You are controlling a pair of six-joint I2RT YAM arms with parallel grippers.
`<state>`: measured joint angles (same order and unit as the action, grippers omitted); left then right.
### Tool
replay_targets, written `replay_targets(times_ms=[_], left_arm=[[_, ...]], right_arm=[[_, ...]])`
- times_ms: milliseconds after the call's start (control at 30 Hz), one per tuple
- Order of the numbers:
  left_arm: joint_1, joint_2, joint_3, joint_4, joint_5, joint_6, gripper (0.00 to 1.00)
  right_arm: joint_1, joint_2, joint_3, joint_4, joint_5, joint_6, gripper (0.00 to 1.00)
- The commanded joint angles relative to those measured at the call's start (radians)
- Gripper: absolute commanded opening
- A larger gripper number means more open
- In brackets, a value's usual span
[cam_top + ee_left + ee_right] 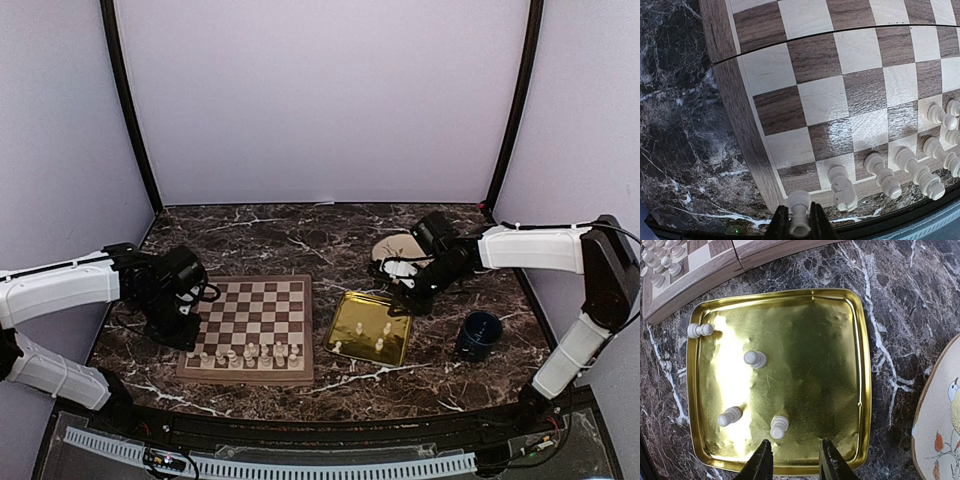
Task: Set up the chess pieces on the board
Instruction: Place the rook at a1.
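Observation:
The wooden board (258, 308) lies left of centre, with a row of cream chess pieces (250, 353) along its near edge. My left gripper (187, 325) hangs at the board's near left corner, shut on a cream chess piece (800, 210) held between the black fingers (780, 224). Beside it stand more pieces (842, 186) on the board's (825, 100) last rank. My right gripper (796, 462) is open over the right rim of the gold tray (860, 390), with nothing between its fingers. Several pieces (778, 426) stand or lie in the tray.
A dark blue cup (478, 335) stands right of the gold tray (352, 312). A cream plate with a bird picture (940, 425) lies behind the tray, under the right arm. The table is dark marble, with walls close on three sides.

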<state>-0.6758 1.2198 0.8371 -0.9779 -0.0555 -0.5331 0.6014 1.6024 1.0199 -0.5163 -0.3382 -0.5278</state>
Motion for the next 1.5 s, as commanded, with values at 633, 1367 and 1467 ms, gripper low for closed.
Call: replay_targets(times_ms=[633,1367,1467], left_arm=[[0.008,0.09,-0.023,0.005,0.045,-0.005,0.08],[0.009,0.096,-0.007,-0.015,-0.001,-0.016,0.29],[0.009,0.084,0.022,-0.053,-0.032,-0.019,0.29]], right_arm=[[-0.003,0.027,0.019,-0.01,-0.019,-0.017,0.33],[-0.003,0.018,0.02,-0.017,-0.03,-0.02,0.34],[-0.002,0.015,0.029,-0.026,-0.033,-0.019,0.33]])
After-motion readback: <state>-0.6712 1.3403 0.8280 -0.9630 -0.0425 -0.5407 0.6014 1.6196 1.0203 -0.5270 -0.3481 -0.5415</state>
